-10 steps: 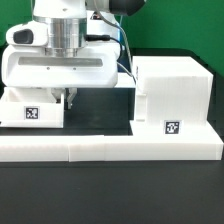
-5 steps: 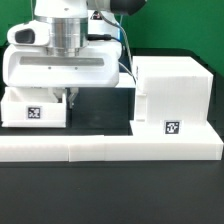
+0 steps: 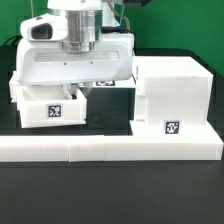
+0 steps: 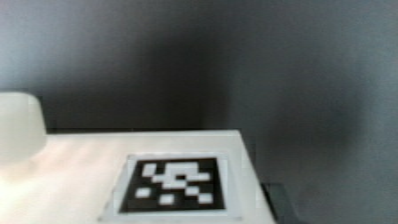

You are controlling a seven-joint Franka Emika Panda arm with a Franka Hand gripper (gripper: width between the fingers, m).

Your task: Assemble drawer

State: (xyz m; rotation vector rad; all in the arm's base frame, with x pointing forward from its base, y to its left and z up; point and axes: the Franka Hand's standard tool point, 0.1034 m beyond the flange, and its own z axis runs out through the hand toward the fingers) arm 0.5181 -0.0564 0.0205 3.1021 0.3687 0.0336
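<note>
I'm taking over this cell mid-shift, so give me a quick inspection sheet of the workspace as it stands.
Surface: black table.
Job's things: tall case upright at the exterior view's right, tag facing the camera; one tagged tray to its left, under the arm.
Clutter: another tagged block behind the tray, under the arm; also the long low border wall along the front.
Grippers: gripper is down at the tray's back edge; closed on it.
Cables: dark cabling at the wrist.
Surroundings: green backdrop.
</note>
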